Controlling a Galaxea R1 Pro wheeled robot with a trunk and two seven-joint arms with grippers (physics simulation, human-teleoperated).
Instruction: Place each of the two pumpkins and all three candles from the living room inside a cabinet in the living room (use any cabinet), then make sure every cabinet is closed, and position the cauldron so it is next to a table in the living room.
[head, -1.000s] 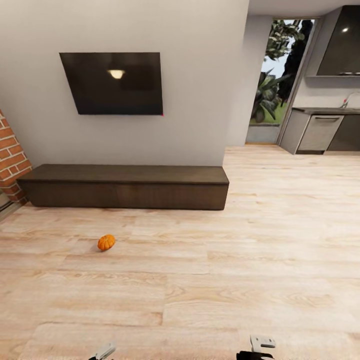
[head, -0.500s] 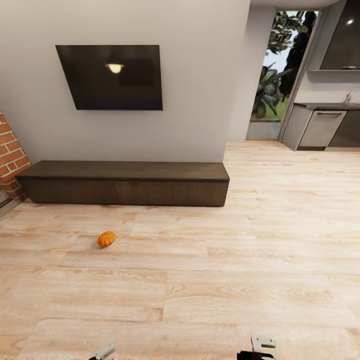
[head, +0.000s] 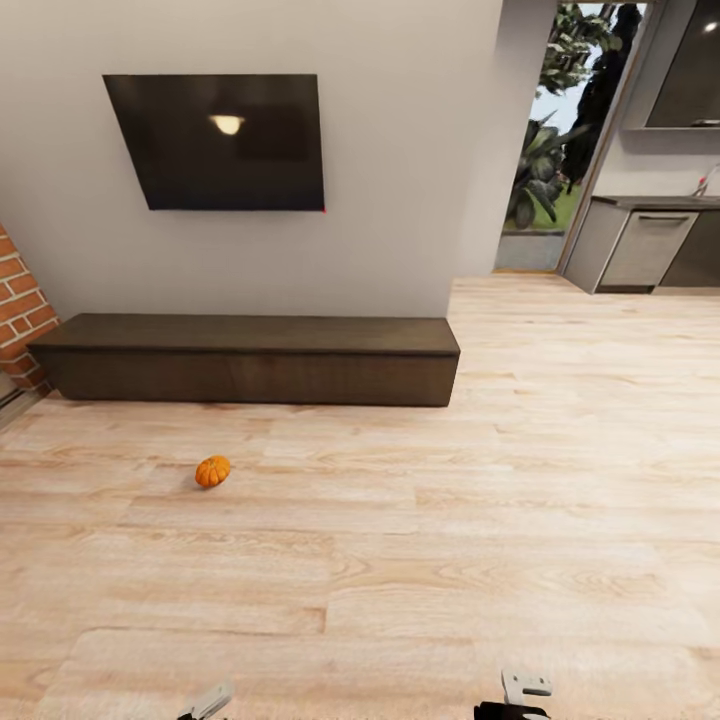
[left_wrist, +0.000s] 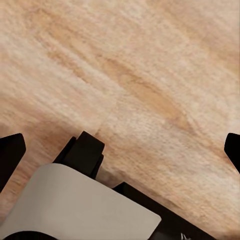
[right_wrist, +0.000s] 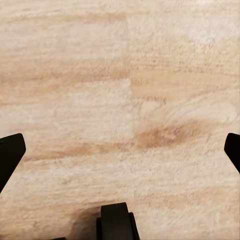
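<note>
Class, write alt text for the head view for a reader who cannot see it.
A small orange pumpkin lies alone on a light wood floor, in front of a long, low dark brown cabinet with its fronts shut. A black screen hangs on the pale wall above; a kitchen shows at far right.

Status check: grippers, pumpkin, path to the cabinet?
Both grippers open, empty, over bare floor. One pumpkin on the floor, short of the cabinet. Cabinet shut. Nothing between.

Large flat black screen (head: 217, 142) on pale wall w/ a lamp reflection. Red brick chimney edge (head: 20, 310) at left. Light wood plank floor (head: 420, 530). Grey kitchen units (head: 640, 245) far right, doorway w/ green plants (head: 545, 170), prob. outdoors.
</note>
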